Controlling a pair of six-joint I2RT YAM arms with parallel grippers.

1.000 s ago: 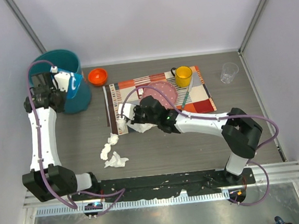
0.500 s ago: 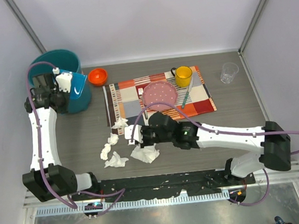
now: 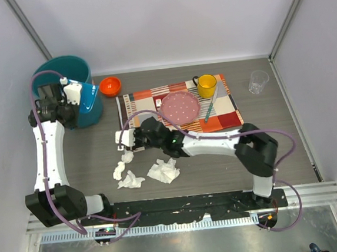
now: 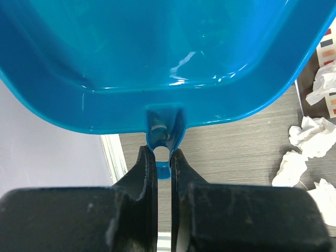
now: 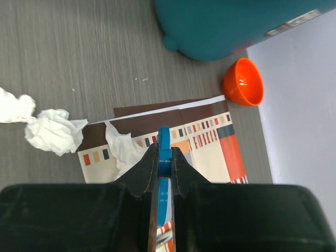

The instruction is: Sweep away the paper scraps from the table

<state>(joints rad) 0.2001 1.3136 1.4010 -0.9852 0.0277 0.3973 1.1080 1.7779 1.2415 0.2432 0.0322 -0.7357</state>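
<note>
Several crumpled white paper scraps lie on the grey wood-grain table (image 3: 89, 162): three at the left (image 3: 127, 157), (image 3: 119, 170), (image 3: 131, 180) and a larger one (image 3: 163, 171) near the front. Another scrap (image 5: 123, 147) lies on the placemat's left edge. My right gripper (image 3: 135, 138) is shut on a thin blue brush handle (image 5: 164, 137) just above that edge, right of two scraps (image 5: 52, 131). My left gripper (image 3: 71, 99) is shut on the handle (image 4: 163, 157) of the blue dustpan (image 4: 157, 47), held up beside the teal bin (image 3: 63, 70).
The patchwork placemat (image 3: 226, 112) carries a pink plate (image 3: 180, 106), a yellow mug (image 3: 206, 85) and a utensil (image 3: 209, 107). An orange bowl (image 3: 110, 85) stands beside the bin. A clear cup (image 3: 258, 81) stands at the back right.
My right arm pulled toward the front, dragging one scrap off the placemat to the near table, then swung back to the placemat's left edge. The left arm and dustpan barely moved.
</note>
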